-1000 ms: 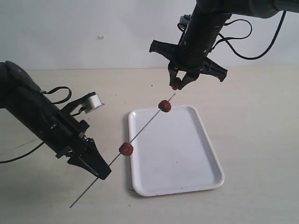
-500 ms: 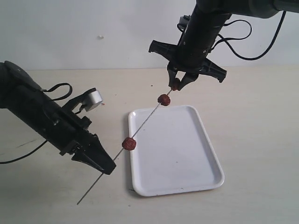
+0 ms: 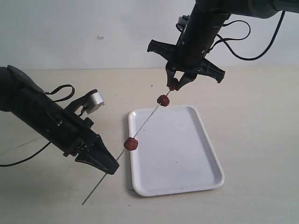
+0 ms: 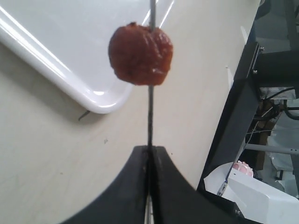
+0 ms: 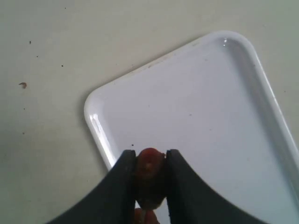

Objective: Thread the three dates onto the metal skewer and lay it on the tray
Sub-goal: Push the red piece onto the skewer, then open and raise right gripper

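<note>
- Your left gripper [image 3: 106, 166] is clamped tight on the metal skewer [image 3: 145, 122]. It grips near the low end, so a short tail pokes out below the jaws toward the table [image 3: 261, 102].
- The skewer is up in the air, slanting up and to the right across the left rim of the tray [image 3: 205, 154]. The tray lies flat on the table.
- Two dates are on the rod. The lower date [image 3: 131, 143] rides just above the left gripper, and the middle date [image 3: 163, 100] sits close to the top end.
- Your right gripper [image 3: 176, 85] hangs fingers-down past the tray's far edge, pinching the third date [image 5: 150, 172] snugly between its fingers.
- The skewer's tip comes right up to that third date. I can't tell if it's poked in or only touching.
- In the way: the middle date sits just under the third one, really close.
- A black cable [image 3: 243, 46] loops behind the right arm and the left arm's cable [image 3: 23, 157] trails over the table. Both are well apart from the skewer.
</note>
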Available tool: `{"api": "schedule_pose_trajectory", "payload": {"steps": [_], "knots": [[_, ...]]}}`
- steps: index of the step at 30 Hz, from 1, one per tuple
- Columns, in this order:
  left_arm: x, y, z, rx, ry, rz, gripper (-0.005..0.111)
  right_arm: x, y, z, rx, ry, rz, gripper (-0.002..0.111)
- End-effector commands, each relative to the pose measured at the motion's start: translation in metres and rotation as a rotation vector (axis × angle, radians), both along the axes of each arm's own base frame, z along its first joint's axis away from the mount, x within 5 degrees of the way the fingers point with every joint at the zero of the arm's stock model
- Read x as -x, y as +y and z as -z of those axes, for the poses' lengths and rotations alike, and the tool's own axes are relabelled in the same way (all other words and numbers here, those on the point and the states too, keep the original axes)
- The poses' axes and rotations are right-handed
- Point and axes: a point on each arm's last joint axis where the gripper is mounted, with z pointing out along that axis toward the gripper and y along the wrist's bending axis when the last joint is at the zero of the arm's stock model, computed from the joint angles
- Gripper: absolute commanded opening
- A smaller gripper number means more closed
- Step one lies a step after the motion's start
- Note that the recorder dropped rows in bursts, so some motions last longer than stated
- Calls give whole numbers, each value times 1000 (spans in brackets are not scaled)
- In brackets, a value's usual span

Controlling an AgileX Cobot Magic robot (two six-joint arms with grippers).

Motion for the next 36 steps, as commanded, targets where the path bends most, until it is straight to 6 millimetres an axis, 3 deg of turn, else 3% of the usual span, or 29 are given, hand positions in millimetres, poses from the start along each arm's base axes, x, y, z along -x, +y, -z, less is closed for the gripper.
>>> {"api": "schedule_pose_trajectory", "payload": {"steps": [1,10,26,31,33,36], "knots": [[-2,-3,-4,33,7,-28,0,0,2,-3,-8,-14,-5,20],[-10,-7,-11,70,-27,-44,0,1,6,-3,-16,-11,-10,20],[-37,-16,-30,82,-21,-131,0,14,57,-5,-24,-73,-70,20],[-42,-17,-32,84,-27,-138,0,18,64,-5,-10,-83,-129,20],[-42,-17,-31,83,-24,-138,0,18,64,-5,-9,-84,-134,26],[-42,-17,-31,81,-25,-137,0,17,63,-6,-3,-96,-122,51]]}}
